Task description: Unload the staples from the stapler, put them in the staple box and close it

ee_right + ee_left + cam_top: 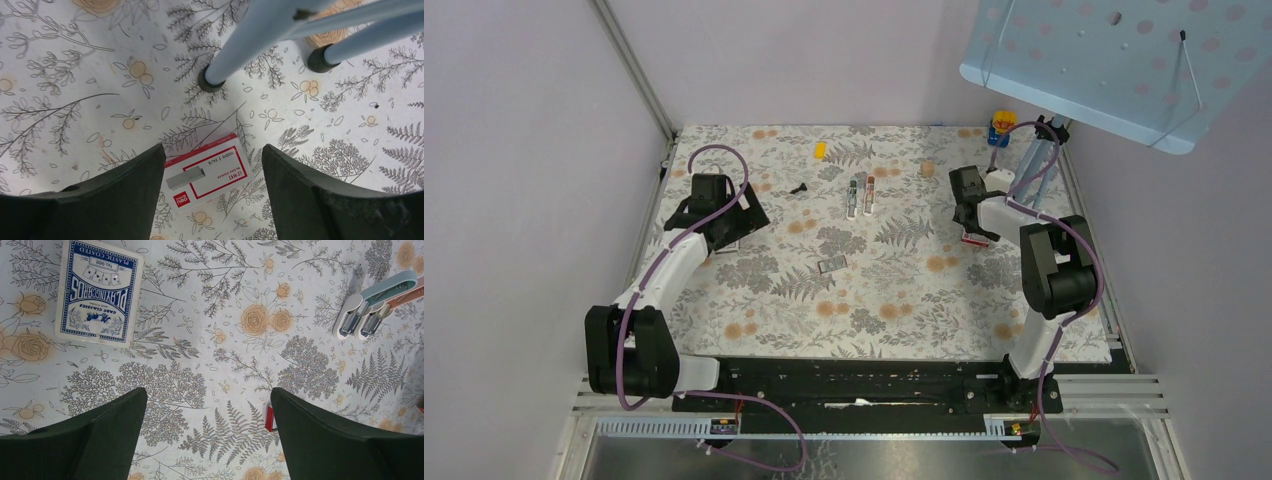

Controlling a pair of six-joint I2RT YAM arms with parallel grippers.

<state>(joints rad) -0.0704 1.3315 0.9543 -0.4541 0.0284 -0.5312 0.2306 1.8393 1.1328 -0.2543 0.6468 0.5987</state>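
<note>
Two staplers lie side by side mid-table, one with a teal top [853, 196] [387, 286], one with a pink top [869, 192] [406, 297]. Their white front ends [350, 316] face my left wrist camera. My left gripper [740, 226] [208, 390] hovers open over bare cloth, well left of the staplers, holding nothing. My right gripper [971, 222] [212, 150] is open and low over a red-and-white staple box [972, 238] [207, 172]. The box lies flat between the fingers, close to the left fingertip [150, 165]. A grey strip of staples lies on top of the box.
A blue playing-card box [97, 292] lies by the left gripper. A small red-edged item [270, 418] peeks beside its right finger. A small grey packet [831, 265], black clip [799, 188], yellow piece [820, 150] and cork [927, 170] dot the floral cloth. Pale-blue pegboard stand legs [240, 45] rise near the right gripper.
</note>
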